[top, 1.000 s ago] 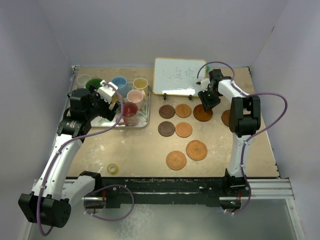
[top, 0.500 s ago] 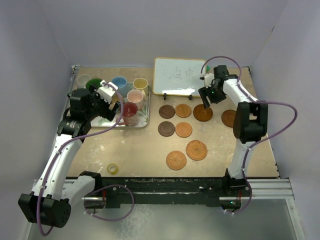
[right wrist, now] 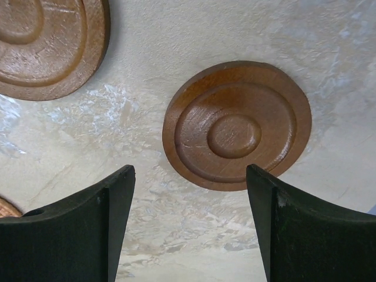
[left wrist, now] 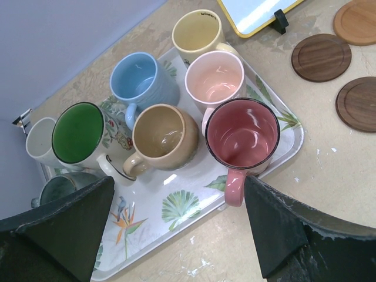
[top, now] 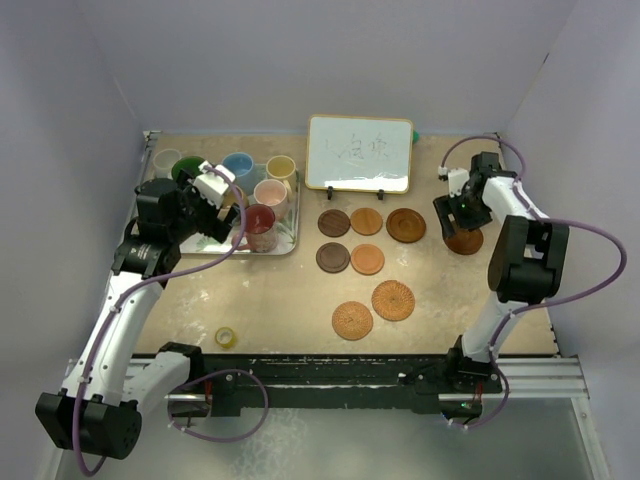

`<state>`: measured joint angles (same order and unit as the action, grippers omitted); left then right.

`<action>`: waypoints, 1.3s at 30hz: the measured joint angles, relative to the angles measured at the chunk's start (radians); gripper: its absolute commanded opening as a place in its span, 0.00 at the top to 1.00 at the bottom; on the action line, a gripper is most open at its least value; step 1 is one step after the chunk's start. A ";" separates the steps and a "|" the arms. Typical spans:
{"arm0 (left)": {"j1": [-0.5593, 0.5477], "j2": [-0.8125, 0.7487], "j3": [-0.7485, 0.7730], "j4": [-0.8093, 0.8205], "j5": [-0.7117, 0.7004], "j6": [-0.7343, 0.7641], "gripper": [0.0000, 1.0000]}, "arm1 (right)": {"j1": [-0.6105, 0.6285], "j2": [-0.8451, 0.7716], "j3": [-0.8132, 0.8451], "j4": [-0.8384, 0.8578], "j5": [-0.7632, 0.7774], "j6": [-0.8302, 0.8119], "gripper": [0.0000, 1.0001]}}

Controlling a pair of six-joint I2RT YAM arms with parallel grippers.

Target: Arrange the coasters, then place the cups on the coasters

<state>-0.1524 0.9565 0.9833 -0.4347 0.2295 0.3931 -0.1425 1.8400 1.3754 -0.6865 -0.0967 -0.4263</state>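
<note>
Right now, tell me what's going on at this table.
Nothing is held at this moment. The right gripper hovers open over a ringed wooden coaster, apart from the other coasters laid out mid-table. The left gripper hangs open above the mugs, all on the leaf-patterned tray; no cup is on a coaster yet.

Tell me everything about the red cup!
The red cup is a glossy, ceramic-looking mug, pinkish red inside with a dark rim and one handle. It stands upright and empty at a corner of the leaf-patterned tray, handle toward the tray's edge, close beside the pink cup and tan cup. Nothing grips it.
</note>
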 measured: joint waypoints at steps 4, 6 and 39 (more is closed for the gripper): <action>0.000 -0.002 0.000 0.000 0.002 0.000 0.12 | -0.002 0.028 -0.008 0.005 -0.002 -0.027 0.23; 0.000 -0.002 0.000 0.000 0.003 0.000 0.12 | -0.002 0.046 -0.008 0.012 -0.004 -0.038 0.24; 0.000 -0.026 0.000 0.000 0.002 0.000 0.12 | 0.051 -0.042 -0.231 0.149 0.001 -0.139 0.54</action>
<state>-0.1524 0.9310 0.9829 -0.4351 0.2317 0.3935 -0.0910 1.7977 1.1442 -0.5373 -0.0959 -0.5655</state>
